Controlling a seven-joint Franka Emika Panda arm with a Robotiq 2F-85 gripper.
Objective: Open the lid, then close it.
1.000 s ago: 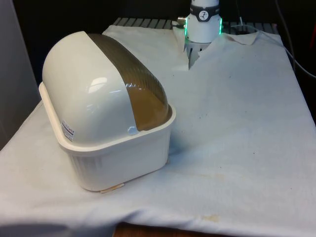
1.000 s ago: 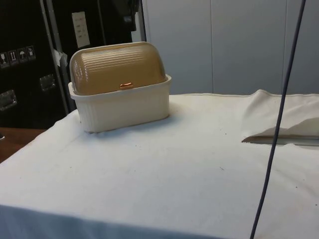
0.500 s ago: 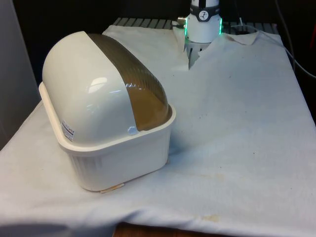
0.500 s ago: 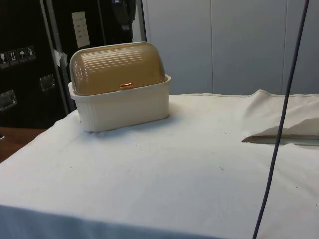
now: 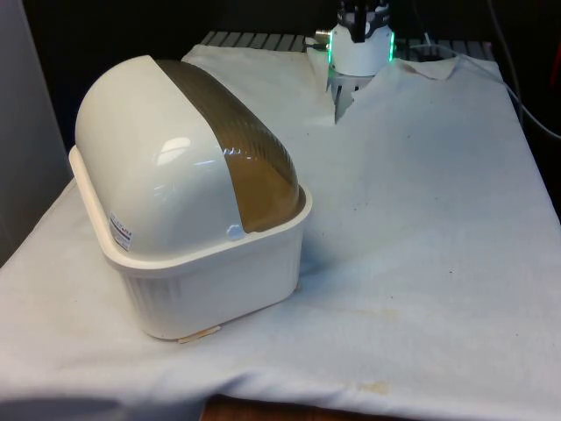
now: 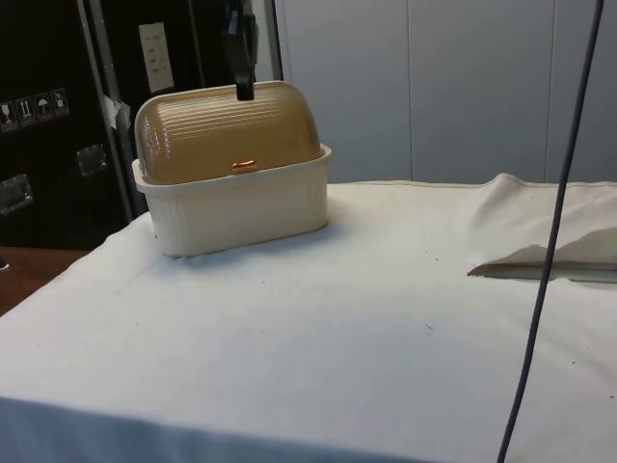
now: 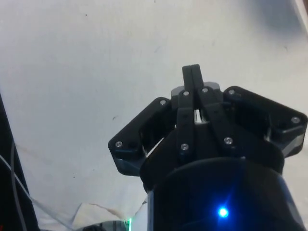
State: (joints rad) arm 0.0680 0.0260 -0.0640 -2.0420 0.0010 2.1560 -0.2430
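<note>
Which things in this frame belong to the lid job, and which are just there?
Job:
bread box, lid down
lid's small handle
gripper, shut on nothing, above the cloth

Just there:
white cloth over the table
hanging cable

A small sticker (image 5: pixel 122 231) on my bread box (image 5: pixel 188 197) carries print too fine to read. Handling pictograms (image 6: pixel 35 106) mark the dark cabinet (image 6: pixel 48 116); no words are legible.
</note>
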